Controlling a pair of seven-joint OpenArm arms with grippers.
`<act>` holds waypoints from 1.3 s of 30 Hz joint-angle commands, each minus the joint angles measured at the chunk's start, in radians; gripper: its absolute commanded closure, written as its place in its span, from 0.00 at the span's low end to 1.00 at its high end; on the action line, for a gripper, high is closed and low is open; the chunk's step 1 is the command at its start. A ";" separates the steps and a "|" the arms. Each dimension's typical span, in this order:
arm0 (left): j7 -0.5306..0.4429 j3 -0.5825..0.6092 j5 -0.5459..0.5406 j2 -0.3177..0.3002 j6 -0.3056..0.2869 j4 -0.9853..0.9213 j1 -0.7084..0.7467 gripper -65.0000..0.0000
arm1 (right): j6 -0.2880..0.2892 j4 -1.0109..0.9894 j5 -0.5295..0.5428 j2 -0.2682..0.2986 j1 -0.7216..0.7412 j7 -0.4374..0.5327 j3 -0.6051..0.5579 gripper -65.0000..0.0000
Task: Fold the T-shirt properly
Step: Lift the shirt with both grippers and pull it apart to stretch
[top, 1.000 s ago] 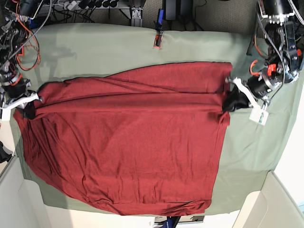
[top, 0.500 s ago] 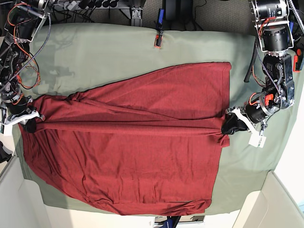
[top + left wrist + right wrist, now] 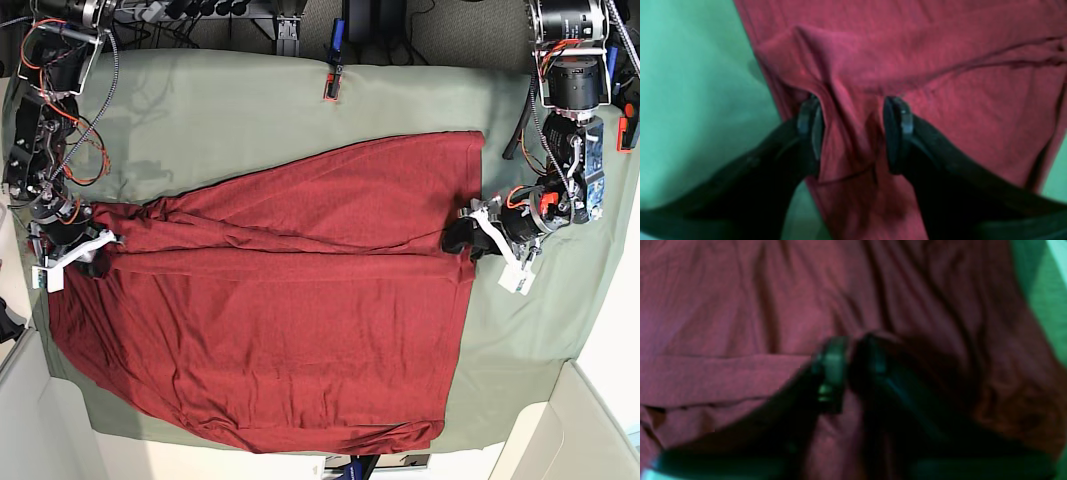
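T-shirt [image 3: 280,320] lies spread across the green surface [image 3: 250,100], one long edge folded over into a lengthwise band. At the base view's left, the right gripper [image 3: 88,258] sits on the sleeve end, its jaws narrow with cloth seemingly between them. Opposite, the left gripper [image 3: 850,133] stands with wide jaws straddling a loose pucker of hem. Most folds remain undone.
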 commanded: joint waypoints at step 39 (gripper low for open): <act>0.165 -0.291 -0.208 0.134 -0.006 0.480 0.545 0.53 | 0.020 0.020 0.017 0.014 0.022 0.006 0.017 0.62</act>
